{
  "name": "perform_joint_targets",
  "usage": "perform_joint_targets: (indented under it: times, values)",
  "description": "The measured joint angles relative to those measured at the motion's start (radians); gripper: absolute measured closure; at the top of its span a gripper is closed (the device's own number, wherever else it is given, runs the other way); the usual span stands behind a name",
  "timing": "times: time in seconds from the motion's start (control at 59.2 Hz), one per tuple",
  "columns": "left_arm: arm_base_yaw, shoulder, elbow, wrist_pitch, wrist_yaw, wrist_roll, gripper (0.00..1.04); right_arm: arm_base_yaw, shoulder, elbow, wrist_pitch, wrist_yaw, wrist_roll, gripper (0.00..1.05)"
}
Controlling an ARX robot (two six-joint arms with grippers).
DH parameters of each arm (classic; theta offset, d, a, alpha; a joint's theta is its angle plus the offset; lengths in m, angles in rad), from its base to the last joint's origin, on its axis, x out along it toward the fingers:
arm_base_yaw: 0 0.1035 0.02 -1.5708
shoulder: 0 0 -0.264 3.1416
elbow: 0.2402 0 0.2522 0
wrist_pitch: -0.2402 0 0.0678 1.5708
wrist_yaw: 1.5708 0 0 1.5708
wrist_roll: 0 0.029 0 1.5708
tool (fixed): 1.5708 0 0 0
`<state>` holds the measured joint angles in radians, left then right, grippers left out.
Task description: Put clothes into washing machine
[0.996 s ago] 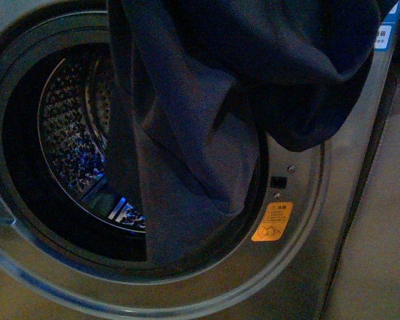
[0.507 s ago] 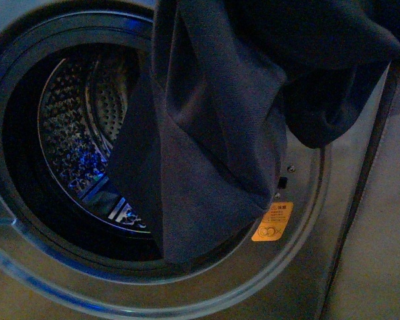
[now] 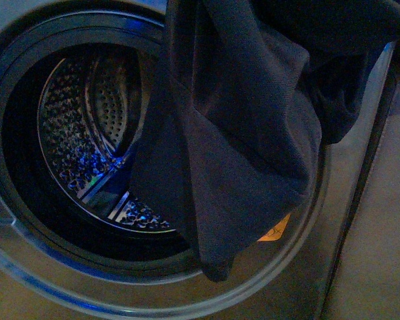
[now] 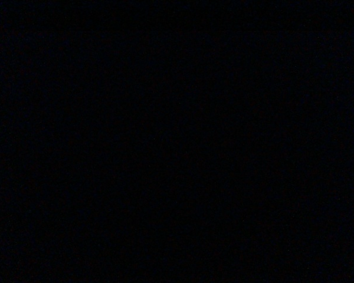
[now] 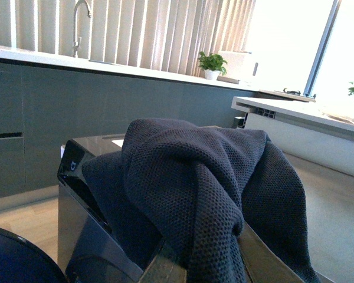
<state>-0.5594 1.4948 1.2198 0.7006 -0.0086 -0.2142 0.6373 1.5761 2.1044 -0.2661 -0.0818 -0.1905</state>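
Clothes (image 3: 247, 133) number one, a single dark navy garment; one washing machine (image 3: 347, 200) shows one round porthole (image 3: 17, 220) open on one perforated steel drum (image 3: 87, 133); the garment hangs before the porthole's right half, its lowest fold over the lower rim, hiding all but a corner of the orange sticker (image 3: 278, 231); its top is cut off by the frame; the left wrist view is dark, the left end effector out of view; the right wrist view shows the cloth heaped over the right end effector (image 5: 203, 262), whose two pale fingers (image 5: 265, 262) clamp the bunch, tips hidden.
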Motion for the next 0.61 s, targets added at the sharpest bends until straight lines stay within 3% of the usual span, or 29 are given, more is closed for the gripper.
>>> perform_joint_targets:
  times: [0.219,0.473,0.608]
  values:
    - [0.033,-0.015,-0.016,0.0,-0.008,-0.011,0.51,0.0,-0.002,0.0,0.003,-0.002,0.0,0.62]
    - [0.186,-0.092,-0.13,0.024,0.028,-0.075,0.89,0.0,-0.004,0.0,0.003,-0.004,0.0,0.22]
    - [0.258,-0.147,-0.209,0.052,0.063,-0.1,0.92,0.0,-0.004,0.0,0.003,-0.006,0.001,0.06]
